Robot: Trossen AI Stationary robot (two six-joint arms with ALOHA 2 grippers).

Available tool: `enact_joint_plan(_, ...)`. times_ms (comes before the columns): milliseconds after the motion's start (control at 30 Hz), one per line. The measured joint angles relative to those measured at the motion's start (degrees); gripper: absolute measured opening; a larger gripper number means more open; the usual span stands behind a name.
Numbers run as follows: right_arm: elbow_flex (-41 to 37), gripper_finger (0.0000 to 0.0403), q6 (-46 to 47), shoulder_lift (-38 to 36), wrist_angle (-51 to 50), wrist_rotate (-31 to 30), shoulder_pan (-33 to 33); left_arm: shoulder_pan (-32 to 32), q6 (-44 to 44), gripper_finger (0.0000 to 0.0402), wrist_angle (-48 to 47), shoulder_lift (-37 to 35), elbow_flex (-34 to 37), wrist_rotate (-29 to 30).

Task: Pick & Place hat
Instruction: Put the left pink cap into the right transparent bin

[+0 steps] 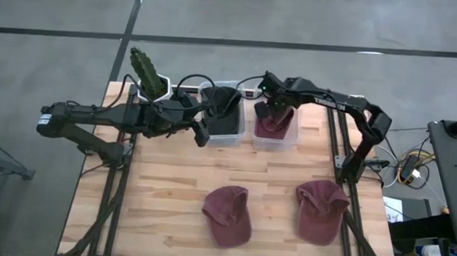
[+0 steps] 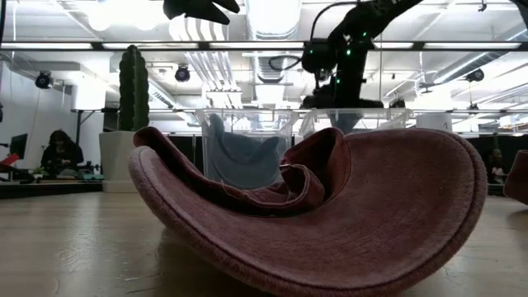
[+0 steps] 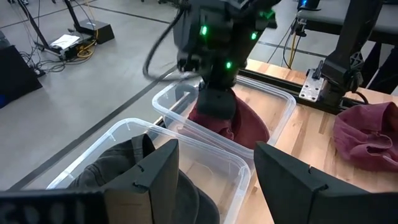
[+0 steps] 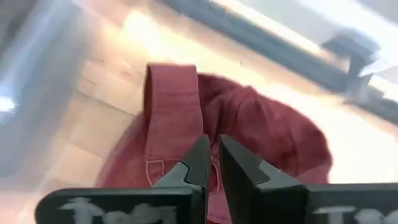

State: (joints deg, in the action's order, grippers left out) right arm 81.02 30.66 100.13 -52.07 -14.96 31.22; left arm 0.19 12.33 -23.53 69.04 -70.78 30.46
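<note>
A maroon hat (image 1: 275, 121) sits in the right clear bin (image 1: 291, 136) at the table's far side, with my right gripper (image 1: 271, 107) shut on it from above. The left clear bin (image 1: 226, 136) holds a dark grey hat (image 3: 118, 171). My left gripper (image 3: 214, 180) hovers open over that bin's left edge and touches nothing. Two more maroon hats (image 1: 229, 215) (image 1: 320, 209) lie on the table near its front edge. In the low view, one of them (image 2: 346, 223) fills the foreground. My right gripper pinches a fold of the maroon hat's cloth (image 4: 214, 140) next to the back strap (image 4: 171, 112) between its two fingers, coming from above and pointing down. The hat rises in a peak to the fingers (image 3: 217, 106), while its lower part rests inside the right bin.
A potted cactus (image 1: 146, 74) stands at the far left corner beside the left arm. Cables run behind the bins. Bare wood lies between the bins and the two loose hats. A metal frame borders the table's right side (image 1: 342, 151).
</note>
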Motion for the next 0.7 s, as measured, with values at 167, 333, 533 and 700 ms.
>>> enact_joint_plan(167, 0.5, 0.0031, -2.2, -5.3, 0.0, 0.0, -1.0, 0.0, 0.7, 0.0202, 0.0, 0.0, 0.0, -0.1)
enact_joint_plan(333, -1.0, 0.0031, -4.1, -13.8, 0.0, -0.2, -3.0, 0.0, 1.4, 0.0202, 0.0, 0.0, 0.0, -3.7)
enact_joint_plan(533, -5.1, 0.0031, -4.8, -25.7, 0.2, -3.2, -7.5, -0.3, 1.4, 0.0202, 0.0, 0.0, 0.1, -6.0)
enact_joint_plan(700, -10.8, 0.0031, -1.5, -36.6, 0.5, -6.5, -12.2, -0.3, 2.9, 0.0202, -0.2, 0.0, 1.1, -6.1)
